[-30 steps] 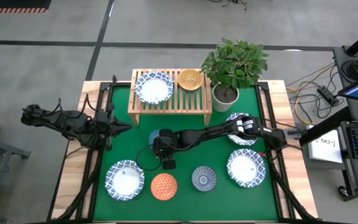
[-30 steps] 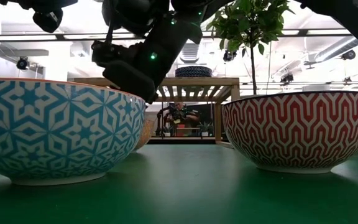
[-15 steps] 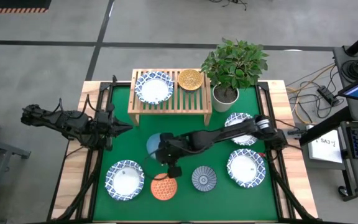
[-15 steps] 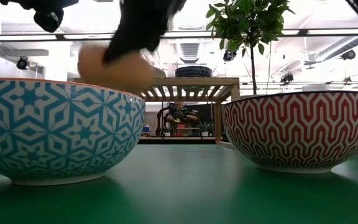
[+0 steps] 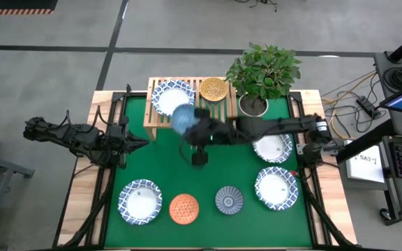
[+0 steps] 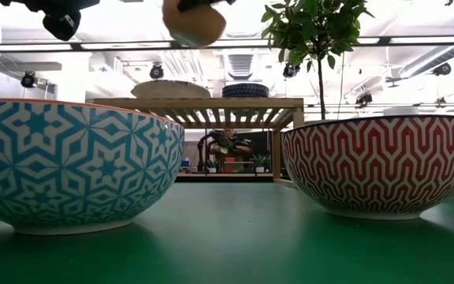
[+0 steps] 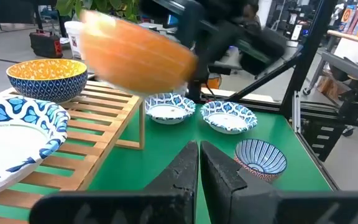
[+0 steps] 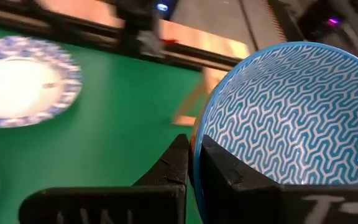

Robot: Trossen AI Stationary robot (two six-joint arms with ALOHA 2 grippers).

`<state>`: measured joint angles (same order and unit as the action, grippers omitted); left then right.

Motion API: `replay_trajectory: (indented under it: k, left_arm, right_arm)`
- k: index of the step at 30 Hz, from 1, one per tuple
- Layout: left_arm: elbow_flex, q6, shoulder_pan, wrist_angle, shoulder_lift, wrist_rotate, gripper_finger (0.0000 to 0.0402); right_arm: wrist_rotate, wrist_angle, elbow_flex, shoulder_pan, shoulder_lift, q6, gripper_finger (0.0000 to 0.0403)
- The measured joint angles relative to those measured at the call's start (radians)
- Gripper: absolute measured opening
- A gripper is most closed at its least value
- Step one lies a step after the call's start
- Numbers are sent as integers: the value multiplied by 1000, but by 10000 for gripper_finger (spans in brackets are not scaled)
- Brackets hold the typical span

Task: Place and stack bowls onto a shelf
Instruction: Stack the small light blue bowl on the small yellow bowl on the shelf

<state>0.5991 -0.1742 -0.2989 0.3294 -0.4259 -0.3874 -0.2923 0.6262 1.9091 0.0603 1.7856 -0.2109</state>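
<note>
A small blue bowl (image 5: 182,118), blue-patterned inside and orange outside, hangs in the air over the front edge of the light-wood shelf (image 5: 190,111), with my right gripper (image 5: 194,126) shut on it. On the shelf's slats rest a wide white bowl with a blue rim (image 5: 173,97) and a yellow-orange bowl (image 5: 213,88). From table height only the held bowl's orange underside (image 6: 194,20) shows, high above the shelf (image 6: 235,104). My left gripper (image 5: 142,143) waits shut at the table's left edge, touching nothing. My right gripper pinches the blue bowl's rim (image 8: 196,140) with one finger outside the wall (image 8: 174,163) and one finger inside (image 8: 224,169). It reaches in from the table's right, slanting down. The bowl is lifted clear and tilted, its opening turned toward the wrist.
On the green mat (image 5: 159,171) stand wide white bowls (image 5: 140,201) (image 5: 276,188) (image 5: 271,145), a red-orange bowl (image 5: 184,208) and a grey-blue bowl (image 5: 229,200). A potted plant (image 5: 253,104) stands right of the shelf. Bare slats lie along the shelf's front.
My right gripper has risen and gone toward the table's far edge, staying shut on the blue bowl. The bowl has been lifted clear off the mat's middle and carried up to above the shelf's front edge.
</note>
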Motion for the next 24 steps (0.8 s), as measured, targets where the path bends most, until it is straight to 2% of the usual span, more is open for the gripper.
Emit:
replay_trajectory:
  k: [10,16,24]
  left_arm:
    - [0,9,0,0,0,0,0]
    - [0,23,0,1,0,0,0]
    - [0,32,0,1,0,1,0]
  right_arm:
    - [0,71,0,-218,-9,-10,13]
    - [3,96,0,-274,-18,9,13]
    - [-6,220,0,-342,-19,93,13]
